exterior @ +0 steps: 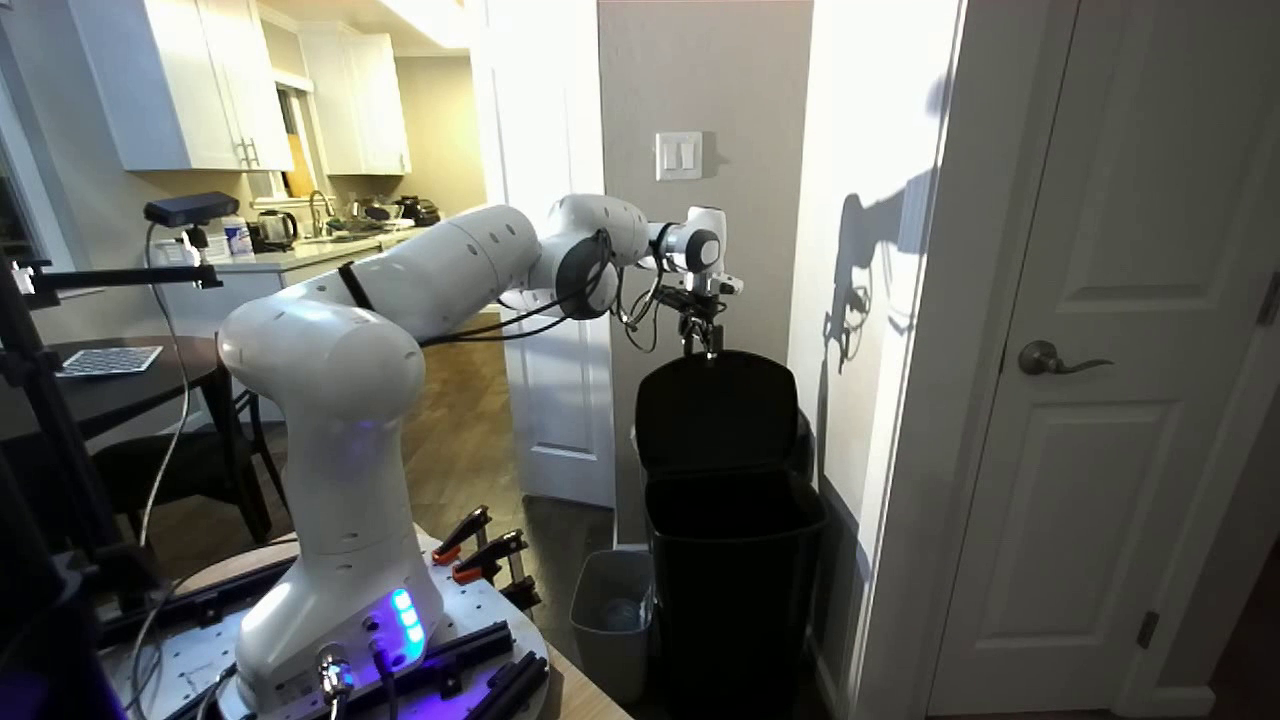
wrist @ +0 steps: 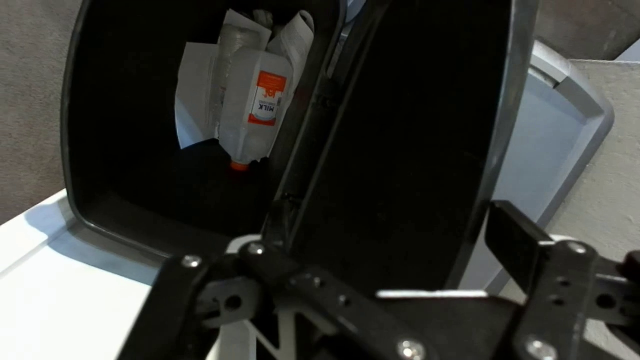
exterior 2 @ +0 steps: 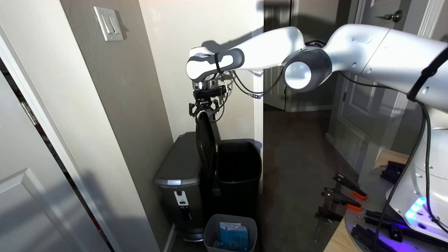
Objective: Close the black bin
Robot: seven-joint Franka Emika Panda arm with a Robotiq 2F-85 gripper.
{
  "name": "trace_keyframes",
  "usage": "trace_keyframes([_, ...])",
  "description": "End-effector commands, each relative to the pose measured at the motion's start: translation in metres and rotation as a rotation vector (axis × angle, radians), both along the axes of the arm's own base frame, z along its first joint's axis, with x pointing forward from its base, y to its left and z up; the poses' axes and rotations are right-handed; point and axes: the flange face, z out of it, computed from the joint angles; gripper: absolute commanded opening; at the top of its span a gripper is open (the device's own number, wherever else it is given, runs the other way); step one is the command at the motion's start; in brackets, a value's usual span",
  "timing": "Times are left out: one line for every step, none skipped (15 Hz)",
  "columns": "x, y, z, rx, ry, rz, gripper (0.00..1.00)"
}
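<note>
Near the corner where 2 walls [exterior 2: 203, 24] meet stands 1 black bin [exterior: 735, 600], its lid [exterior: 715, 415] raised about upright; its foot is out of sight in both exterior views. Deep inside, 1 milk jug [wrist: 255, 105] with an orange cap lies among white papers [wrist: 195, 95], too overlapped to count. Above the lid hangs 1 gripper [exterior: 702, 342], its jaws spread, the lid's top edge between the 2 fingers [wrist: 515, 245]; whether either finger touches it I cannot tell. Behind the lid sits 1 gray lidded bin [exterior 2: 178, 159], partly covered by the raised lid in the wrist view. Just beside these 2 is 1 small gray bin [exterior 2: 211, 231], cut off below in an exterior view, holding 1 blue packet [exterior 2: 235, 238] whose print cannot be read. On the wall, 1 plate [exterior: 679, 137] bears 2 switches [exterior: 687, 156]. Well apart, 2 clamps [exterior: 500, 548] show near the base of 1 robot arm [exterior 2: 269, 50], cropped at the right in an exterior view.
</note>
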Motion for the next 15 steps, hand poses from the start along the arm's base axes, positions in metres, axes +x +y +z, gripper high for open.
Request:
trace_keyframes([-0.005,0.002,-0.004,-0.012,0.043,-0.028,1.00])
trace_keyframes([-0.006,0.001,-0.005,-0.018,0.051,-0.030,1.00])
trace_keyframes([-0.006,-0.001,-0.004,-0.036,0.056,-0.042,1.00])
trace_keyframes([-0.007,-0.002,-0.003,-0.044,0.061,-0.050,1.00])
trace_keyframes([-0.007,-0.005,0.000,-0.062,0.063,-0.066,1.00])
trace_keyframes([-0.007,-0.006,0.001,-0.072,0.065,-0.075,1.00])
trace_keyframes([-0.008,-0.010,0.006,-0.095,0.066,-0.091,1.00])
trace_keyframes([-0.008,-0.012,0.009,-0.117,0.066,-0.104,1.00])
trace_keyframes([-0.009,-0.016,0.014,-0.146,0.068,-0.118,1.00])
trace_keyframes([-0.009,-0.019,0.018,-0.169,0.071,-0.128,1.00])
trace_keyframes([-0.010,-0.021,0.023,-0.191,0.073,-0.136,1.00])
trace_keyframes([-0.011,-0.023,0.026,-0.210,0.076,-0.142,1.00])
trace_keyframes([-0.012,-0.025,0.030,-0.224,0.079,-0.146,1.00])
trace_keyframes([-0.013,-0.025,0.033,-0.237,0.082,-0.147,1.00])
trace_keyframes([-0.016,-0.026,0.035,-0.250,0.095,-0.147,1.00])
